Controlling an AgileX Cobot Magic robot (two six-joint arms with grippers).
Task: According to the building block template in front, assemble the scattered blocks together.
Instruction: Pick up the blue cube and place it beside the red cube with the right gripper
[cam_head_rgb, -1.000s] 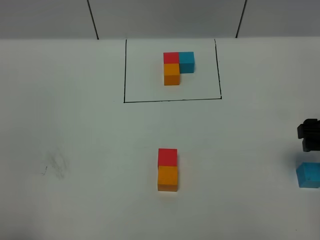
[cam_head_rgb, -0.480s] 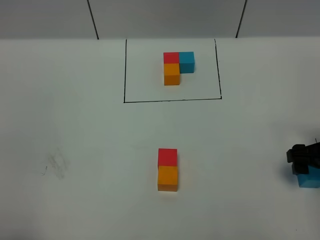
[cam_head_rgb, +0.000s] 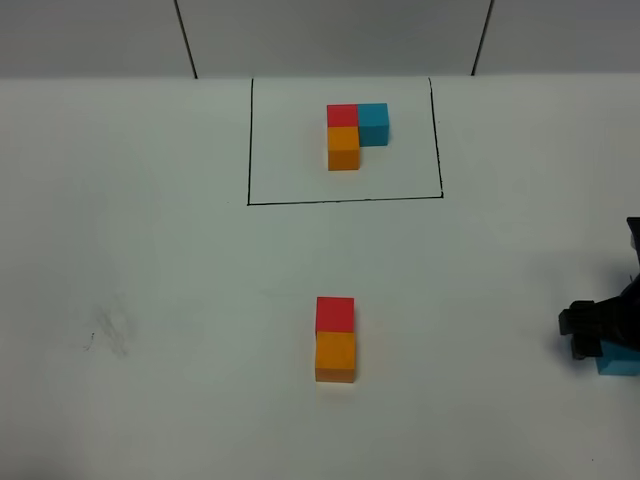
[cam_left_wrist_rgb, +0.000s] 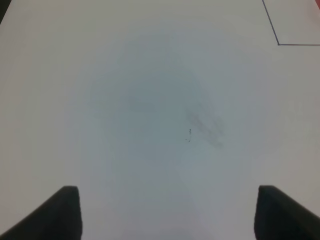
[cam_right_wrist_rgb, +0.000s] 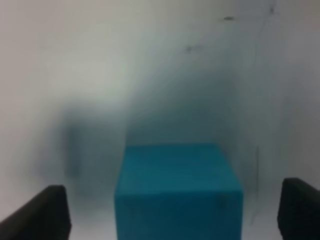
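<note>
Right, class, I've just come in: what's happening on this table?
The right tool is open around the small matte blue cube on the right, not yet gripping it. The red cube and orange cube sit touching mid-table, matching part of the black-framed three-cube template behind. The left tool is open, holding nothing.

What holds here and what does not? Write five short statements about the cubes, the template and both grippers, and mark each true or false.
1. The loose red cube touches the loose orange cube. True.
2. The blue cube is joined to that pair. False: it lies apart from them, near the right edge of the exterior view.
3. The right gripper is open, with a finger on either side of the blue cube. True.
4. The left gripper holds a cube. False: it is open, with nothing between its fingers.
5. The template shows three cubes in a straight line. False: they form an L inside the black rectangle.
</note>
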